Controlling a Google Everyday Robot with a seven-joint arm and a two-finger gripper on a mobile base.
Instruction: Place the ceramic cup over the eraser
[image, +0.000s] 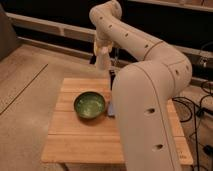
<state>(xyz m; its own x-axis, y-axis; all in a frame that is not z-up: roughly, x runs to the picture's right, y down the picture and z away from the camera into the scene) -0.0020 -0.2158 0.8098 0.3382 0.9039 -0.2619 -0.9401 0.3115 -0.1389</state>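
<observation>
In the camera view my end effector hung above the far edge of the bench, pinching the cup by its top. The cup dangled upright in the air, clear of the wood. Just right of it, at the bench's far edge, sat a small dark thing, which I took for the eraser, though I could not be sure. My arm hid much of the bench's right half. The bowl lay nearer the camera, well apart from the cup. To do this well, I judged I should centre the cup over the eraser before descending, come straight down, and let go only once the rim met the wood, lest the cup tip.
</observation>
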